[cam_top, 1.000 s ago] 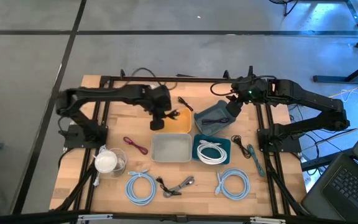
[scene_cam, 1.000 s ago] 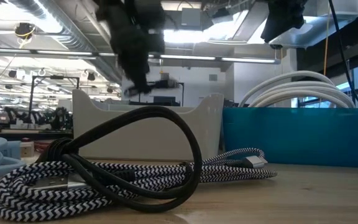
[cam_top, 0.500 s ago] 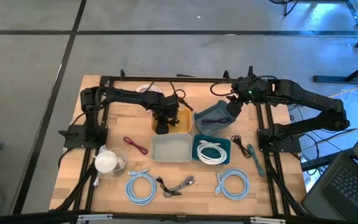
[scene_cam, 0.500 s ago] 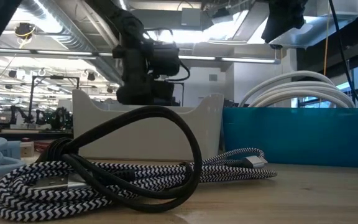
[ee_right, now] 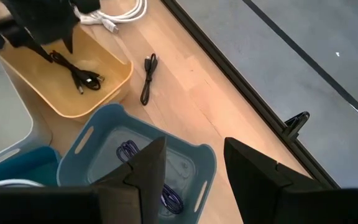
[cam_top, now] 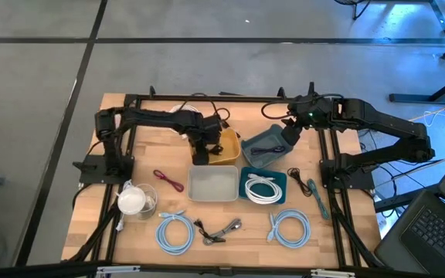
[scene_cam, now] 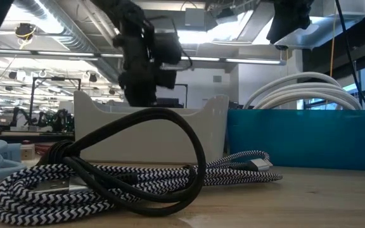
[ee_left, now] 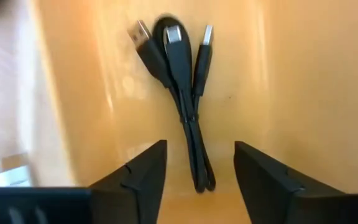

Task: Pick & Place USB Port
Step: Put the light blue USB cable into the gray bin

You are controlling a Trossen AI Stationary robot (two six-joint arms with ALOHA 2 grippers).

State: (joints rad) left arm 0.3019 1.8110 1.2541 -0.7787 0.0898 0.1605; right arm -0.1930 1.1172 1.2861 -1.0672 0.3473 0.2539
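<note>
A short black USB cable (ee_left: pixel 182 93) lies folded on the floor of the yellow bin (cam_top: pixel 224 147), its plugs pointing away from the wrist camera. My left gripper (ee_left: pixel 201 149) hangs open just above it inside the bin (cam_top: pixel 201 152). One finger stands on either side of the cable's looped end, and neither touches it. The right wrist view shows the same cable (ee_right: pixel 73 71) in the yellow bin (ee_right: pixel 107 84). My right gripper (ee_right: pixel 192 146) waits open above the grey-blue bin (cam_top: pixel 263 148), holding nothing.
A white bin (cam_top: pixel 213 184) and a teal bin with a white cable (cam_top: pixel 263 188) stand nearer. Light-blue coils (cam_top: pixel 174 232) (cam_top: pixel 290 229), a braided cable (cam_top: pixel 221 230), a maroon cable (cam_top: pixel 168 180), a cup (cam_top: pixel 135 199) and black cables (cam_top: pixel 309 188) (ee_right: pixel 148 78) lie around.
My left gripper has gone down into the yellow bin with the black cable and let go of it. The cable, which hung from the fingers a second ago, now lies on the bin's floor.
</note>
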